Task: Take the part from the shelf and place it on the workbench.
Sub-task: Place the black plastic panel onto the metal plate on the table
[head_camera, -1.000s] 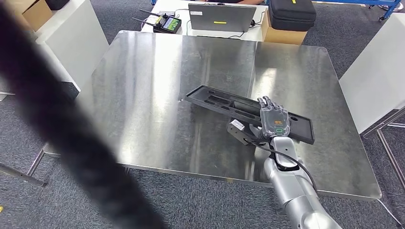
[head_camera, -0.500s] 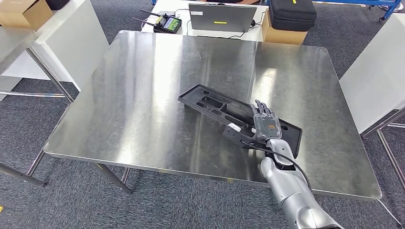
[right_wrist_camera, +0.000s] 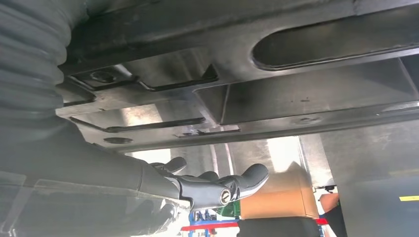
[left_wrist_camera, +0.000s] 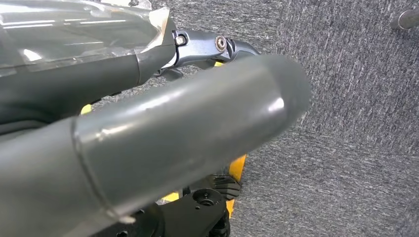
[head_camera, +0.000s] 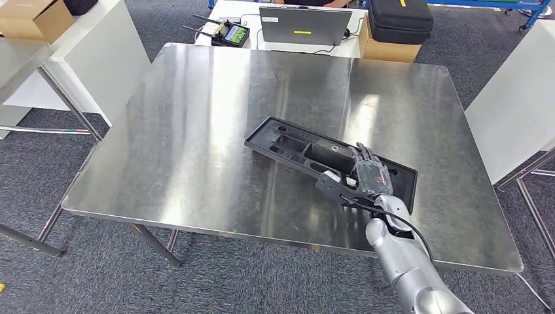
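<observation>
Right hand (head_camera: pixel 372 178), fingers laid over the top of the part (head_camera: pixel 307 148) and gripping its near end. The part is a long, flat black moulded panel with slots and a rectangular recess, lying slantwise on the steel workbench (head_camera: pixel 196 118) and reaching away from the hand to the far left. Whether its underside rests fully on the metal cannot be told. Beyond the workbench: a laptop (head_camera: pixel 304 24) and a black case (head_camera: pixel 400 19) on a cardboard box (head_camera: pixel 386 48). The left hand's (left_wrist_camera: pixel 148 143) grasp cannot be judged.
</observation>
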`<action>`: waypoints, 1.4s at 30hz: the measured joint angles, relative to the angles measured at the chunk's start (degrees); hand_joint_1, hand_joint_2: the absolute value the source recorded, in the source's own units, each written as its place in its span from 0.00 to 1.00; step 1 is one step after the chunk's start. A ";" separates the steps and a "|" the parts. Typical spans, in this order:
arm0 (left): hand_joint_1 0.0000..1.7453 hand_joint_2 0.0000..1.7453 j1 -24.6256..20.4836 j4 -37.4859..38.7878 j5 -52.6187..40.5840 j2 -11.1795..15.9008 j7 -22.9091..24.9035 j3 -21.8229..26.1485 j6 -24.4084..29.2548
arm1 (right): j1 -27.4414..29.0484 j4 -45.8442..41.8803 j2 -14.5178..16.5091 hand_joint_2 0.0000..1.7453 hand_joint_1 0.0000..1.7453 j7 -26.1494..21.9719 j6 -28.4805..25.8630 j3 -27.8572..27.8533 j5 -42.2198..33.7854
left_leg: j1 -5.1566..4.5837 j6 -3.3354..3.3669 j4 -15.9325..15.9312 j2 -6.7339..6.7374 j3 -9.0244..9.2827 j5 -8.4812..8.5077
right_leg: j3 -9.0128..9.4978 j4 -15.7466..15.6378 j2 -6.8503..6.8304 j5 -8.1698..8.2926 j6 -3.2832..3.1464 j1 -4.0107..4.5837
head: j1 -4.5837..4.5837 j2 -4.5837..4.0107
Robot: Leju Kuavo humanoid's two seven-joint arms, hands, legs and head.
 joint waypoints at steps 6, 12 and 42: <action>0.00 0.00 -0.02 -0.01 -0.22 0.05 0.09 0.00 -0.07 | 1.84 -2.81 -0.32 1.00 0.00 0.04 -0.01 0.00 -0.44 | 0.00 0.00 0.00 0.01 0.00 0.00 | 0.02 0.00 0.00 0.00 0.00 0.00 | -0.01 0.00; 0.00 0.00 -0.02 0.01 -0.63 0.10 0.02 0.00 0.04 | 3.72 -6.39 -0.33 1.00 0.00 -0.45 -0.02 0.21 -1.09 | 0.00 0.00 0.00 0.02 -0.02 0.00 | 0.01 0.01 0.00 0.00 0.00 -0.01 | -0.01 0.00; 0.00 0.00 1.52 0.01 -0.68 0.64 -1.01 2.81 3.23 | 28.79 -50.39 3.42 1.00 0.00 -21.83 -9.93 4.87 -25.65 | 0.03 -0.14 -0.05 -0.07 -0.04 -0.26 | -0.02 -0.01 -0.01 -0.17 -0.07 0.00 | -0.01 0.00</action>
